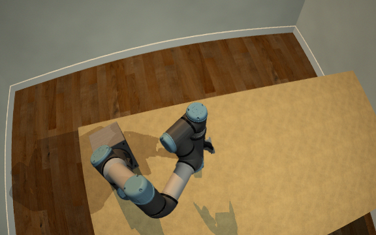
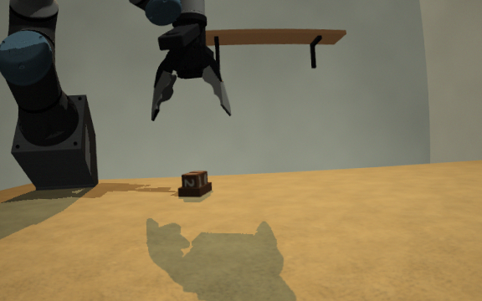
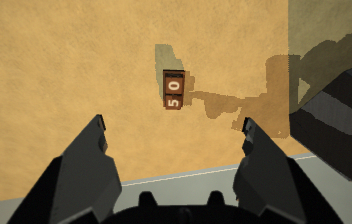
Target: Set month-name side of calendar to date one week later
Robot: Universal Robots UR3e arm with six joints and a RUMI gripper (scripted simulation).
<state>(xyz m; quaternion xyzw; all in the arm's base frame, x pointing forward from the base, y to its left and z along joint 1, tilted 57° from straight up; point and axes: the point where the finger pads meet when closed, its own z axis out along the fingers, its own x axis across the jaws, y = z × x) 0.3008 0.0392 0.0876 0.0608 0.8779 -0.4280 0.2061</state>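
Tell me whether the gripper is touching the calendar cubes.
Apart. The exterior view shows the open gripper hanging high above the cubes in their tray.

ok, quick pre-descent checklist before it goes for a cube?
1. Gripper open, nothing between the fingers: ok.
2. Gripper well above the calendar, no contact: ok.
3. Both cubes sit in the tray: ok.
4. Top faces readable in the wrist view, 5 and 0: ok.
5. Month-name side and its date: cannot tell, label too small.
6. Gripper centred over one cube: not ok, calendar lies ahead of the fingers.
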